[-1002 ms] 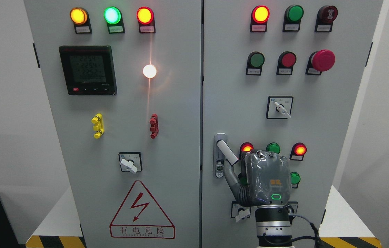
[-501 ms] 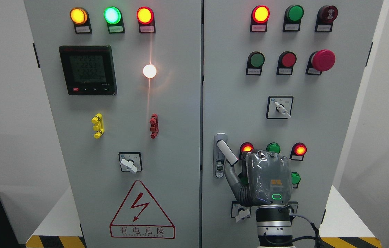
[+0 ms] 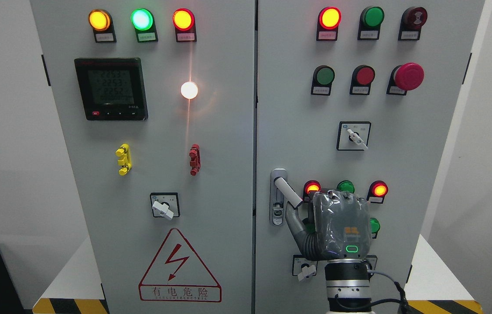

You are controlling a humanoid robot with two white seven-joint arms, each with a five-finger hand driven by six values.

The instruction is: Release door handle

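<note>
The white door handle (image 3: 288, 192) sits at the left edge of the right cabinet door (image 3: 298, 109), swung out from its lock plate (image 3: 277, 209) and slanting down to the right. My right hand (image 3: 305, 209) comes up from the bottom edge, its grey back facing me. Its thumb (image 3: 293, 218) lies against the underside of the handle's free end. The other fingers curl behind the palm, out of sight. The hand is shut beside the handle's tip. The left arm does not show.
Lit red lamps (image 3: 378, 189) and green lamps (image 3: 345, 186) surround my hand. A rotary switch (image 3: 305, 267) sits just below my thumb, another (image 3: 354, 136) higher up. A red mushroom button (image 3: 408, 76) stands out at the upper right. The left door (image 3: 163, 131) carries a meter (image 3: 111, 88).
My right hand has hardly moved. The handle's free end has hardly moved either.
</note>
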